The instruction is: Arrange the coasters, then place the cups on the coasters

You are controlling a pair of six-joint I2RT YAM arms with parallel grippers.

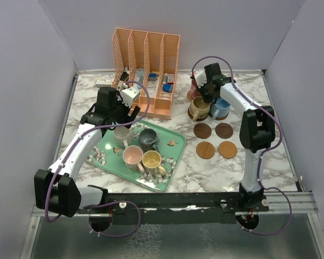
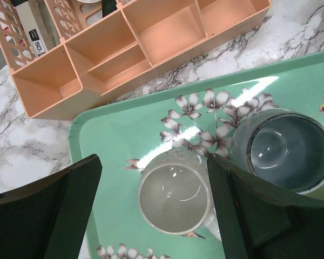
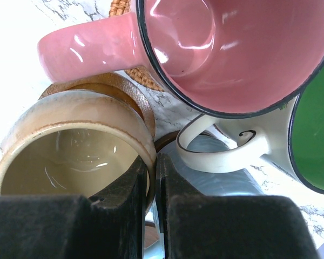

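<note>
left arm stretched over green tray (image 2: 124, 129), left gripper (image 2: 154, 181) spread wide, straddling cream cup (image 2: 175, 197); cup upright on tray, touching grey-blue cup (image 2: 289, 148). right arm bent over far-right cluster, right gripper (image 3: 153, 183) pressed together at tan cup (image 3: 70, 156) rim, holding it. pink cup (image 3: 205, 43) just beyond. four bare coasters (image 1: 203, 130) in square nearby.

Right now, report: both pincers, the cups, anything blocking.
Left pincer open, straddling cream cup on tray. Right pincer shut on tan cup rim. Four coasters bare. Crowded by pink cup and green cup.
</note>
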